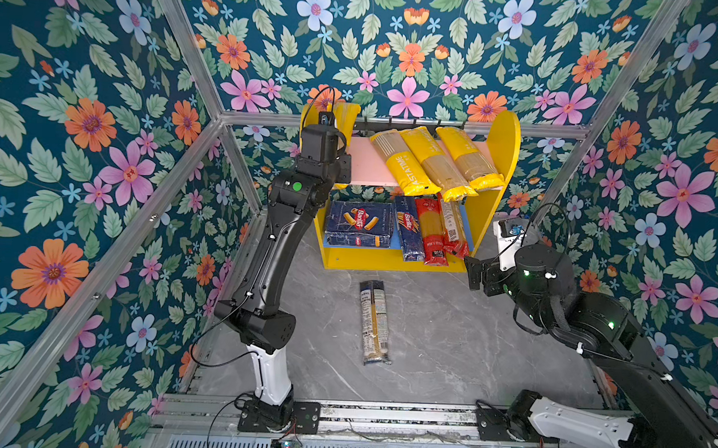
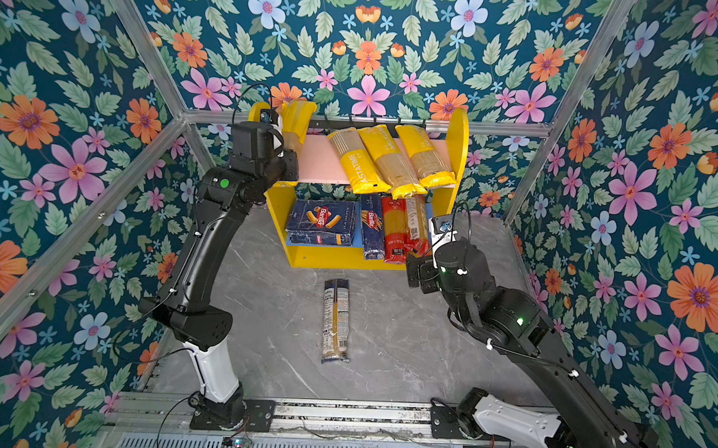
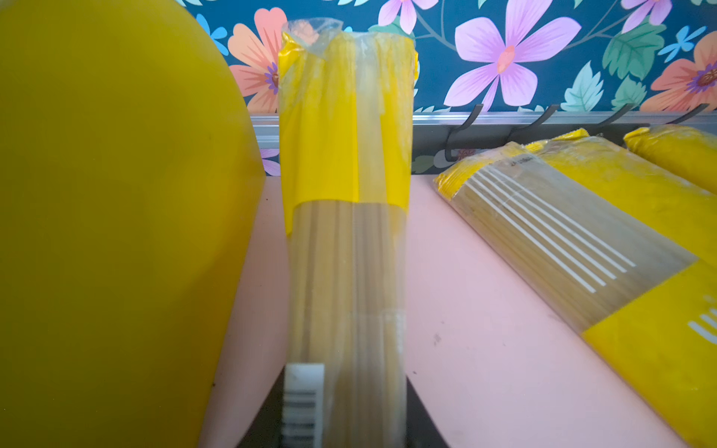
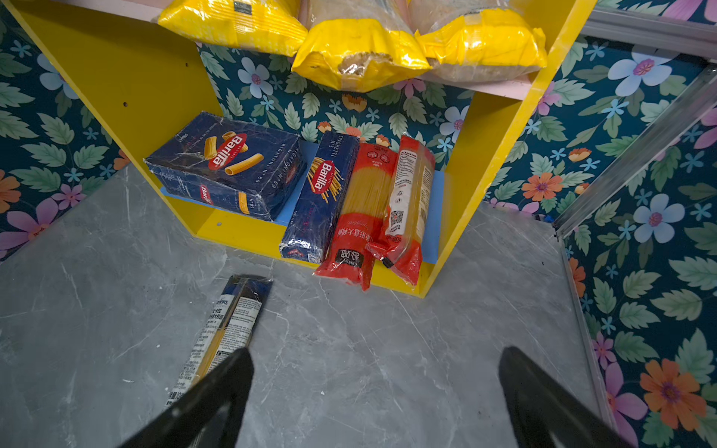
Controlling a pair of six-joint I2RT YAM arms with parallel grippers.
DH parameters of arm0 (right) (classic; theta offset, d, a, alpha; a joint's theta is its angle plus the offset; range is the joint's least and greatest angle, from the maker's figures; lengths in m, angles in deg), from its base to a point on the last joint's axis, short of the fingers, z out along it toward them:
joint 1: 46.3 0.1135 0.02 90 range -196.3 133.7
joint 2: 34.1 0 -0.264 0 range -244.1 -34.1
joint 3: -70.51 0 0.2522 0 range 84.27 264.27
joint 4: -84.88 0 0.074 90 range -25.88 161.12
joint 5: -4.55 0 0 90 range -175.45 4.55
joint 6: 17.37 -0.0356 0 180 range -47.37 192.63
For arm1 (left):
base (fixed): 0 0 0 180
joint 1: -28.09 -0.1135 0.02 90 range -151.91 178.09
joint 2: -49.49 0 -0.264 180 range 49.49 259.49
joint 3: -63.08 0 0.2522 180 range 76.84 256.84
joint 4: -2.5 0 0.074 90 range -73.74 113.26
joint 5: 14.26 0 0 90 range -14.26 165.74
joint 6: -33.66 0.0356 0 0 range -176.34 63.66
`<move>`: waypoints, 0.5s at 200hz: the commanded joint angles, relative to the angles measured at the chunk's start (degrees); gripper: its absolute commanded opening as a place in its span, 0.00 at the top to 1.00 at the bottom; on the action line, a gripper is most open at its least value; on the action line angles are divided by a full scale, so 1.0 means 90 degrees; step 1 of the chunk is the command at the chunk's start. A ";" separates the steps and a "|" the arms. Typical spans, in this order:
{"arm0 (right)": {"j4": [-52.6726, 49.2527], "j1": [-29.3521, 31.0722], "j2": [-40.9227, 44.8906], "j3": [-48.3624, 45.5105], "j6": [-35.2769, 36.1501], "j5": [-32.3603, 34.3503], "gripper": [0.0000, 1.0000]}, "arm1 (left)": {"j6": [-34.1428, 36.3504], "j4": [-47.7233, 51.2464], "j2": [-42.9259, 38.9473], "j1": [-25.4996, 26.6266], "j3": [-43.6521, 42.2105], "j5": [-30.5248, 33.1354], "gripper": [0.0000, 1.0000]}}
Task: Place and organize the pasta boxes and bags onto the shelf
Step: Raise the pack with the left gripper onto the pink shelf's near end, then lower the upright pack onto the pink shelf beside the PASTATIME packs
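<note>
Grey marble table (image 1: 448, 341). Standing on it at the back: shelf (image 1: 506, 148). Lying flat on it in front of the shelf, apart from it, lengthwise front to back: navy bag (image 1: 374, 321).

On pink board (image 1: 364, 163), toward the right: three yellow bags (image 1: 437, 164), side by side, touching, slanted, front ends overhanging the edge. Over the board's left end: fourth yellow bag (image 3: 345, 194); resting on it or not, cannot tell.

On blue board (image 4: 435, 217), left to right: rigatoni box (image 1: 359, 223) lying flat, spaghetti box (image 1: 409, 229), two red bags (image 1: 430, 232), the right one partly over the left, ends jutting past the front edge.
</note>
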 commanded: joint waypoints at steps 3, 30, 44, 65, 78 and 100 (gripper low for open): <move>0.0179 -0.0020 -0.0036 -0.0011 0.0029 -0.0076 0.01 | -0.0188 -0.0709 -0.0227 -0.0013 -0.0312 -0.0099 0.67; 0.0185 -0.0019 -0.0086 0.0006 0.0008 -0.0086 0.01 | -0.0228 -0.0691 -0.0335 -0.0012 -0.0467 -0.0058 0.68; 0.0188 -0.0018 -0.0097 0.0004 -0.0011 -0.0107 0.01 | -0.0235 -0.0645 -0.0335 -0.0016 -0.0466 -0.0016 0.67; 0.0198 -0.0019 -0.0097 0.0017 -0.0021 -0.0136 0.01 | -0.0266 -0.0653 -0.0362 -0.0014 -0.0521 0.0029 0.61; 0.0160 -0.0014 -0.0104 0.0035 -0.0031 -0.0128 0.01 | -0.0303 -0.0663 -0.0400 -0.0010 -0.0540 0.0001 0.61; 0.0121 -0.0019 -0.0077 0.0049 -0.0046 -0.0126 0.01 | -0.0345 -0.0670 -0.0487 -0.0010 -0.0601 0.0003 0.56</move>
